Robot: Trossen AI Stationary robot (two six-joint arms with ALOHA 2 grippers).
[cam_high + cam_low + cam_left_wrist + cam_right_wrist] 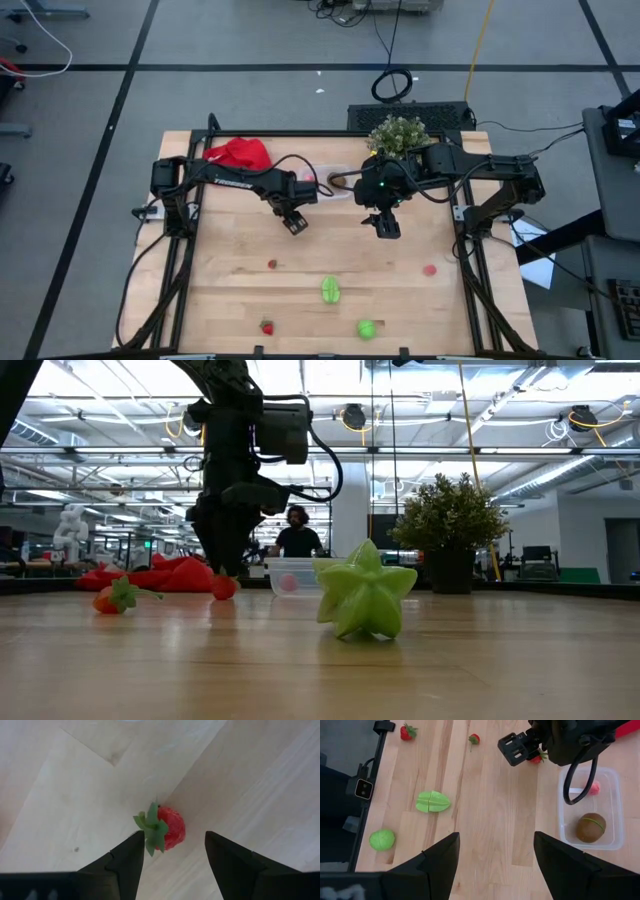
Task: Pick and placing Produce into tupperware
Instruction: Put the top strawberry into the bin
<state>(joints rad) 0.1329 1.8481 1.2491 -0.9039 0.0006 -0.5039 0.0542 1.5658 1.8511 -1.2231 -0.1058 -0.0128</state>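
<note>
- Produce nearest the counter's (230, 300) front edge: a strawberry (267, 327) and a round green piece (367, 328), then a ribbed green piece (331, 290), which fills the low view's middle.
- Farther in, one small strawberry (272, 264) lies left of centre and a pinkish-red piece (430, 269) lies to the right, well apart.
- Left claw (174, 851) hangs over another strawberry (165, 827), fingers apart on either side of it; whether they touch it is unclear, and the high view hides this fruit under the arm.
- Right claw (495, 851) hovers mid-counter, fingers apart and empty.
- Tupperware (615, 805), partly hidden by the arms from above, holds a brown oval (590, 828) and a pink piece (594, 787) partly behind a cable.
- Red cloth (238, 153) and potted plant (397, 134) sit at the far edge.
- Beyond, a person (297, 536) shows, cut off by the counter.
</note>
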